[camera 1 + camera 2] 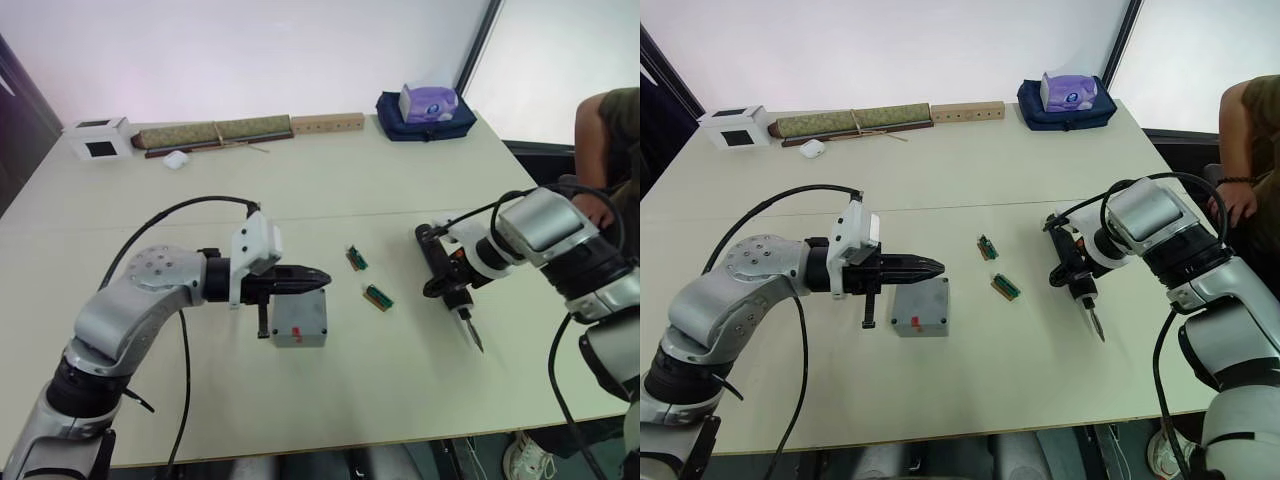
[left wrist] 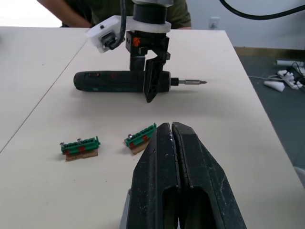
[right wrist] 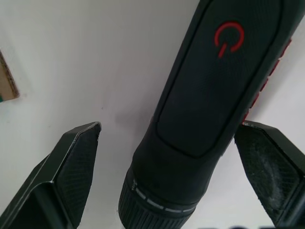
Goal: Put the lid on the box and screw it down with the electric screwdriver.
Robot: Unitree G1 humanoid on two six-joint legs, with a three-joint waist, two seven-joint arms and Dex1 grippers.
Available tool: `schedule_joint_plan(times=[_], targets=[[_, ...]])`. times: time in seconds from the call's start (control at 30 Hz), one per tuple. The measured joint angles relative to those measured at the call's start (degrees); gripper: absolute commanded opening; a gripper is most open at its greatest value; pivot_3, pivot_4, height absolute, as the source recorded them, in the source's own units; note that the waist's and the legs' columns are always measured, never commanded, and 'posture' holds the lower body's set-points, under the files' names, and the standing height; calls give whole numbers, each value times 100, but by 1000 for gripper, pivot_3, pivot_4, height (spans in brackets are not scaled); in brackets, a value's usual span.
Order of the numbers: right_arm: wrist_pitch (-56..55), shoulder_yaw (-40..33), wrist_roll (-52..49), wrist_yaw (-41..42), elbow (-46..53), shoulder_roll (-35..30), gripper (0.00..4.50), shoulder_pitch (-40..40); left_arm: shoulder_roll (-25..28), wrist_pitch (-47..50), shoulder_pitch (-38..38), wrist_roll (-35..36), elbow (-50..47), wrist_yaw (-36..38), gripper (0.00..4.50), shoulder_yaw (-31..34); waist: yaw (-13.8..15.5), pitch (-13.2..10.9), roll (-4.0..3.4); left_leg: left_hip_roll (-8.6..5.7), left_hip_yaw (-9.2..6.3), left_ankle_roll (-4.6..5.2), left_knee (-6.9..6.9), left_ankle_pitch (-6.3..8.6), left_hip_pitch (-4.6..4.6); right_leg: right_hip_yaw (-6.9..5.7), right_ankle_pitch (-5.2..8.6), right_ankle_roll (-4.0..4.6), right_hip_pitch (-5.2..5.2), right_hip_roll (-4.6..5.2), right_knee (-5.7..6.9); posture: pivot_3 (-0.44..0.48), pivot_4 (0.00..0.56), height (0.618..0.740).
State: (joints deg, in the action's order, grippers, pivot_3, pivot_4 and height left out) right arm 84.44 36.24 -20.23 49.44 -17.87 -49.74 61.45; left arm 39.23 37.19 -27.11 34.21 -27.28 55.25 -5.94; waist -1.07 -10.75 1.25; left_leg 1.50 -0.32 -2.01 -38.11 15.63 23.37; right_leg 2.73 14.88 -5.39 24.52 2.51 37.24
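The left gripper (image 1: 930,267) is seen with its fingers (image 2: 176,181) pressed together, empty, held just above the box (image 1: 921,306). The right gripper (image 1: 447,285) has its fingers (image 3: 71,167) spread wide on either side of the electric screwdriver (image 2: 121,81), one finger touching its body, not clamped. A pale tabletop (image 1: 400,400) carries everything. The grey box, lid (image 1: 300,318) on with a small red mark, lies near the centre; the black screwdriver lies at 3 o'clock from it, and two small green boards (image 1: 1005,286) lie between them.

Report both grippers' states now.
Left gripper: shut, holding nothing, above the lid.
Right gripper: open, straddling the electric screwdriver.
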Motion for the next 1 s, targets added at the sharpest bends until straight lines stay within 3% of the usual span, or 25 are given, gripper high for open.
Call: schedule_joint_plan(times=[0.1, 0.2, 0.47, 0.53, 0.6, 0.67, 0.77, 0.87, 1.0], targets=[[-86, 10, 129, 47, -97, 25, 2313, 5, 0, 1, -1, 0, 0, -47, 0, 0, -6, 0, 0, 0, -1, 0, -1, 0, -1, 0, -1, -1, 0, -2, 0, 0, 150, 740], [-128, -5, 183, 96, -109, 49, 1545, 4, 19, 4, 0, 0, 0, -48, 0, 0, -10, 0, 0, 1, -2, 0, 0, 0, -1, -1, -1, -1, 0, -4, 1, 0, 150, 740], [-100, -319, 195, 41, -115, 68, 1546, -50, 216, 5, 62, -20, 19, 78, 0, -4, -10, -4, -8, 1, 0, 0, 0, 0, 0, 0, -1, -1, 1, -3, 1, 0, 150, 740], [-129, -574, 155, 17, 116, 40, 1546, -126, 292, 0, 101, -69, 51, 120, 0, -11, -7, -11, -18, 1, 0, 0, 2, 0, 1, 0, -1, -1, 2, -3, 1, 0, 150, 740], [-487, -1489, -81, -41, 968, 60, 1546, -340, 398, -55, 200, -166, 230, 262, 0, -60, -6, -20, -32, 2, -6, 0, 3, 0, 7, -5, -1, -1, 8, -6, 3, 0, 150, 740], [-1284, -2875, -505, -262, 2034, 766, 1546, -833, 519, -55, 231, -280, 433, 384, 0, -147, -54, -22, -36, 5, -3, 1, 8, 0, 5, 3, -1, -1, 15, -12, 13, 0, 150, 740], [-2485, -3918, -1066, -647, 3460, 1901, 1546, -1218, 519, -109, 219, -370, 539, 517, 0, -228, -61, -20, -33, 11, -16, 0, 10, 0, 7, -8, 0, 0, 15, -15, 22, 0, 150, 740], [-2763, -4336, -1274, -1037, 3822, 2367, 1546, -1492, 572, -163, 221, -403, 648, 630, 0, -232, 39, -17, -26, -1, -14, -1, -3, 0, 5, -13, -2, -2, 1, 6, 20, 0, 150, 740], [-3619, -4328, -1213, -1389, 4052, 3033, 1546, -2367, 619, -266, 205, -613, 846, 788, 0, -318, 35, -16, -26, -12, -1, -1, -9, 0, 5, -3, -7, -12, -7, 14, 2, 0, 150, 740]])
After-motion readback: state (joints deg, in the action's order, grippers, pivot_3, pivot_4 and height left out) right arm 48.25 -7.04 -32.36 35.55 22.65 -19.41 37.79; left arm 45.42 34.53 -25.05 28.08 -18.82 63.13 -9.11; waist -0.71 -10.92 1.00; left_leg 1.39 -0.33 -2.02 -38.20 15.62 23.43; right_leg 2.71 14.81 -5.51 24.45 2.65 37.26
